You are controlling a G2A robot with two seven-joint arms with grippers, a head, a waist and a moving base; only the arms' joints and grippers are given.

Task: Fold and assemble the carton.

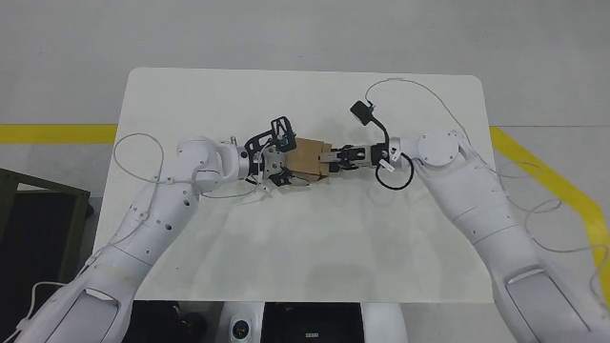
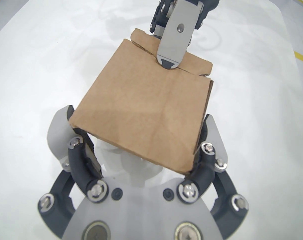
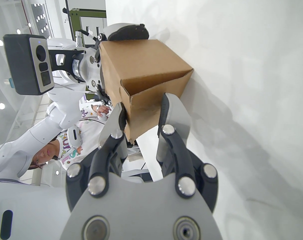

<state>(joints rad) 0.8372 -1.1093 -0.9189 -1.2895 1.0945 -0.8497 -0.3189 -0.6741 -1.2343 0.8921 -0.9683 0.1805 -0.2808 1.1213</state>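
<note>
Near the middle of the top view, a little above centre, the carton (image 1: 307,156) is held up above the white table (image 1: 381,238), a small brown cardboard box lying between the two grippers. The left gripper (image 1: 274,160) meets it from the left of the frame and the right gripper (image 1: 334,160) from the right, so the two arms face each other across the box.

From the left wrist, the carton (image 2: 146,106) fills the centre of the frame with a broad plain panel facing up. The left gripper (image 2: 137,126) is spread wide around the near end, one pad on each side of the box. At the far end, in the upper part of the frame, one finger (image 2: 174,33) of the right gripper lies on top of a short flap, its tip touching the cardboard at the crease.

From the right wrist, the carton (image 3: 141,61) shows an open end turned toward the camera. The right gripper (image 3: 142,106) straddles a cardboard wall at that end, one finger (image 3: 119,118) outside it and the other finger (image 3: 171,111) over the opening, gripping the cardboard between them.

On the floor beyond the table, a yellow tape line (image 1: 57,133) runs in from the left edge of the top view, with a dark green cart (image 1: 29,219) at lower left.
</note>
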